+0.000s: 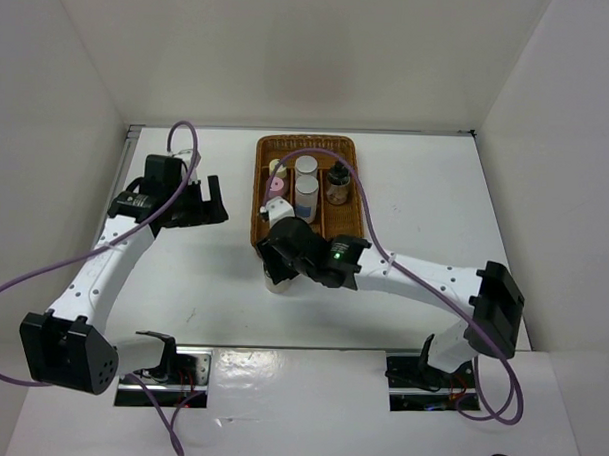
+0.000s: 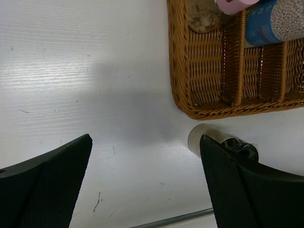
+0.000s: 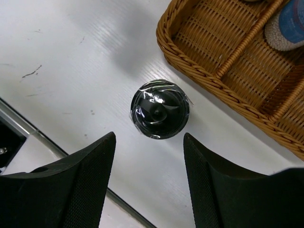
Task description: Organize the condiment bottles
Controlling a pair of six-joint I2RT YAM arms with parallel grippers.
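Note:
A black-capped jar (image 3: 160, 109) stands on the white table just outside the wicker tray's (image 3: 190, 71) near-left corner. My right gripper (image 3: 149, 137) is open and hovers above it, the cap just ahead of the fingertips, not touched. In the top view this jar (image 1: 278, 282) is mostly hidden under my right gripper (image 1: 274, 249). In the tray stand the yellow-capped jar (image 1: 277, 168), pink-capped jar (image 1: 277, 187), two grey-capped blue-label jars (image 1: 306, 166) (image 1: 306, 190) and another black-capped jar (image 1: 337, 179). My left gripper (image 1: 217, 200) is open and empty, left of the tray.
The brown wicker divided tray (image 1: 351, 205) sits at the back middle of the table. In the left wrist view the tray's corner (image 2: 183, 90) and the table jar (image 2: 199, 137) lie beyond my open left gripper (image 2: 146, 142). White walls enclose the table.

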